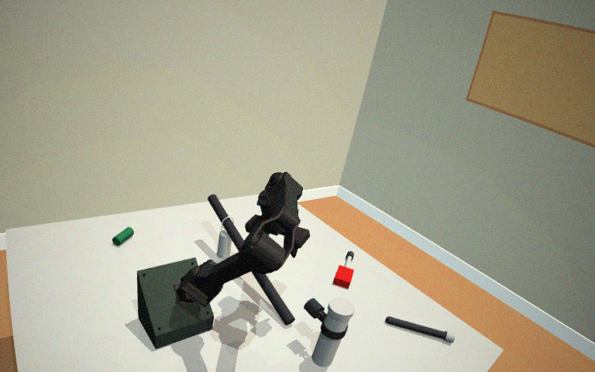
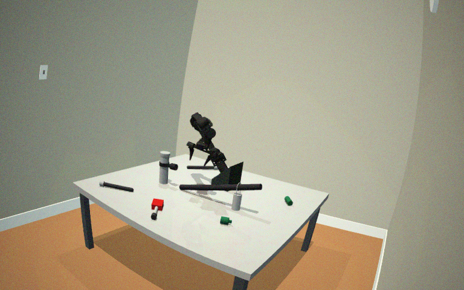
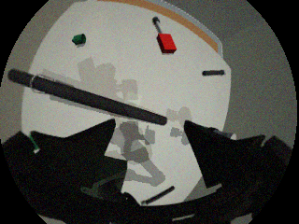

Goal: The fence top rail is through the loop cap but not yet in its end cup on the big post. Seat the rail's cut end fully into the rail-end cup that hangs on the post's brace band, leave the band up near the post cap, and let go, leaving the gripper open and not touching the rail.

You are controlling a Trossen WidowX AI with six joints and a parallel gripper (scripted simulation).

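The long dark rail passes through the wire loop on the short grey post. Its end stands apart from the black rail-end cup, with a gap between. The cup hangs on the black brace band, a little below the pale cap of the big grey post. My gripper is open and empty, above the rail. In the wrist view a finger mostly hides the big post.
A red block with a rod and a dark pale-ended rod lie beyond the rail. A green cylinder, a green fitting and another dark rod lie around.
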